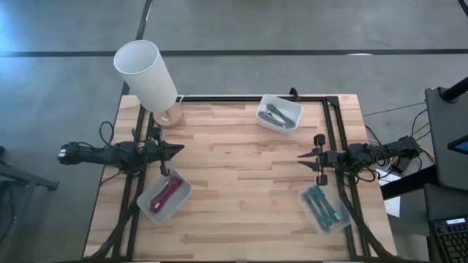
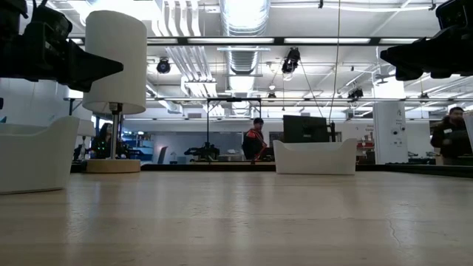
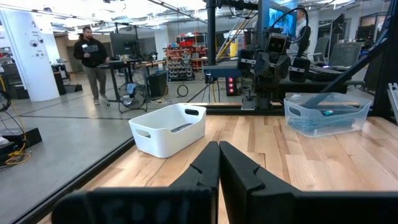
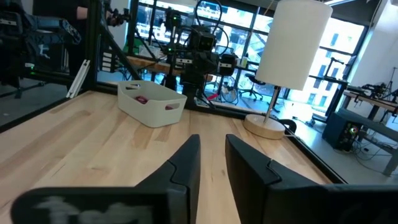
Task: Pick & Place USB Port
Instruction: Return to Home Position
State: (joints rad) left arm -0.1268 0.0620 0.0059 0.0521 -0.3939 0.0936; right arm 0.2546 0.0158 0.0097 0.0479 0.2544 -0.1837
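My left gripper (image 1: 180,150) (image 3: 219,144) hangs level over the table's left side, shut, with nothing in it. Facing it over the right side, my right gripper (image 1: 300,156) (image 4: 212,138) stands level with a small gap between its fingers and nothing between them. A white bin (image 1: 163,196) (image 4: 152,102) at the near left holds magenta-red pieces (image 1: 167,193). Grey pieces (image 1: 276,114) lie in a white bin (image 1: 278,113) (image 3: 168,127) at the far edge. Teal pieces (image 1: 322,204) lie in a clear bin (image 1: 324,208) (image 3: 326,112) at the near right. Which piece is the USB port I cannot tell.
A white-shaded lamp (image 1: 146,73) (image 2: 114,63) stands on its wooden foot (image 1: 170,115) at the far left corner. A black frame (image 1: 333,131) runs along the table's sides and far edge. Bare wooden tabletop (image 1: 241,175) lies between the grippers. People (image 3: 93,59) stand in the room beyond.
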